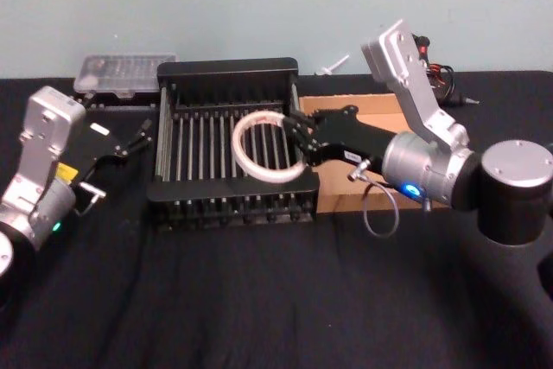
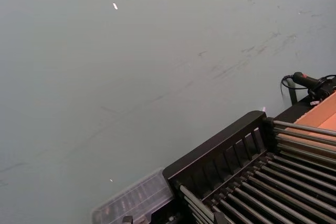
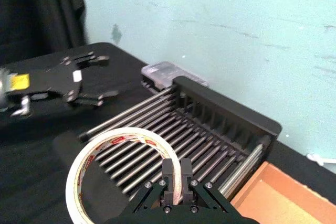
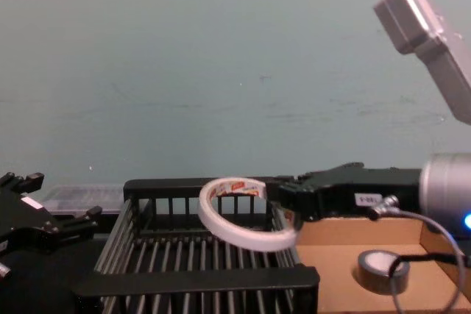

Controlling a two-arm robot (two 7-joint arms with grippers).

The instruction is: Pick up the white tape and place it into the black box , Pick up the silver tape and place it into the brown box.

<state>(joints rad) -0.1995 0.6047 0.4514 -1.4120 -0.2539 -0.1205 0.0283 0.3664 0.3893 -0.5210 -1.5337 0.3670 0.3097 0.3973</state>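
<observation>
A pale blue-green wall (image 1: 216, 6) stands close behind my table (image 1: 259, 300), its paint scuffed with faint dark streaks. The table is draped in black cloth. A clear plastic case (image 1: 117, 73) lies at its far edge, against the wall. Dark cables (image 1: 441, 71) trail off at the far right corner. Light is even and soft.

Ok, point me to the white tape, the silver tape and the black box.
white tape (image 1: 246, 162), head view, left side of its ring.
silver tape (image 4: 380, 269), chest view, its pale core, lying in the brown box.
black box (image 1: 229, 66), head view, far top rim.
</observation>
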